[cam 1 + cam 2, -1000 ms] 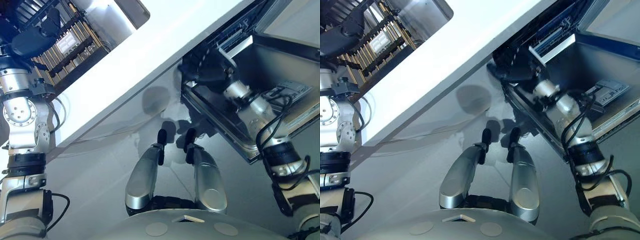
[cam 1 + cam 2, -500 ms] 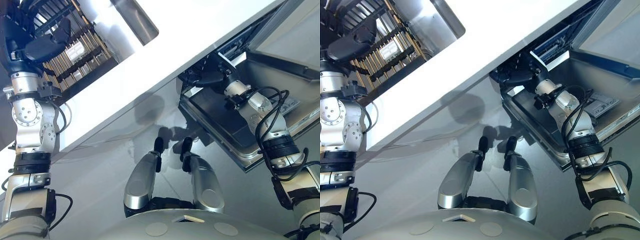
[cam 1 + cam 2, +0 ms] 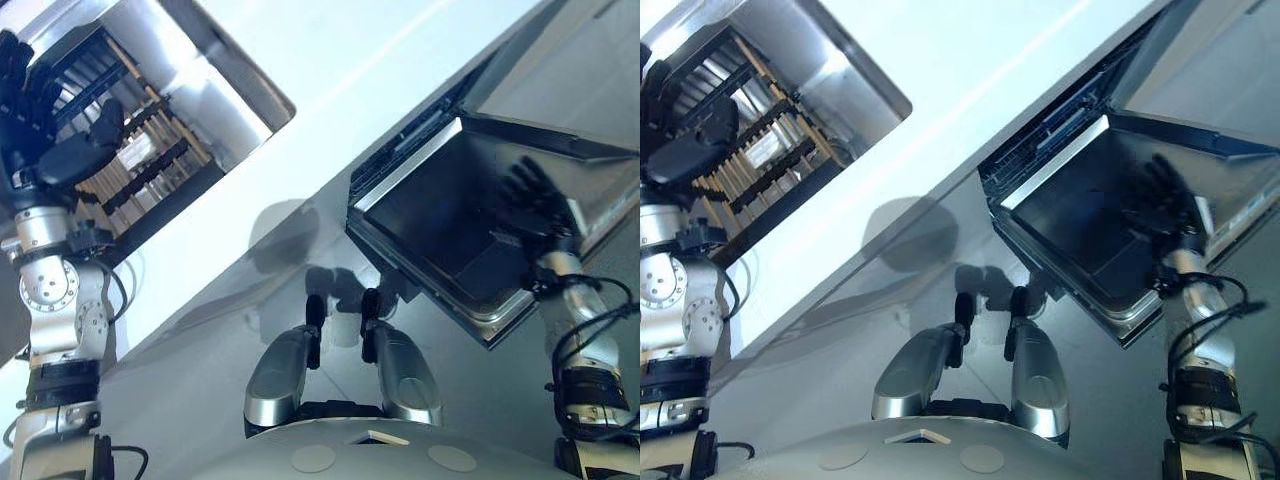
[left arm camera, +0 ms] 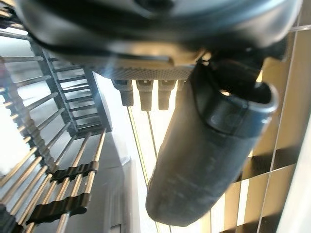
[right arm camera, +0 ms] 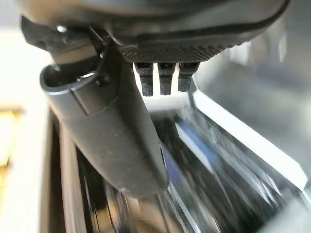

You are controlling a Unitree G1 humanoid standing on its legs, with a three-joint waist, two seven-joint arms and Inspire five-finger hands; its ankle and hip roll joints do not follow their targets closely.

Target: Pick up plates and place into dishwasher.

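The dishwasher's door [image 3: 430,225] hangs open, its dark steel inner face bare. My right hand [image 3: 533,192] hovers over the door's outer part with fingers spread, open and holding nothing. Past its thumb [image 5: 116,141], the right wrist view looks into the dishwasher's interior [image 5: 218,165], which is blurred. My left hand [image 3: 35,110] is raised at the far left beside the wire dish rack [image 3: 150,165], open with straight fingers and nothing in it. The rack's bars [image 4: 58,160] show past my left thumb [image 4: 209,160].
The rack sits in a steel sink [image 3: 215,95] set into the white counter [image 3: 340,70]. The counter's front edge runs across between the sink and the dishwasher. Grey floor [image 3: 200,330] lies below.
The camera has shifted. My right hand drew back from the dishwasher's opening to above the door's outer part, fingers spread. My left hand stayed beside the rack, open.
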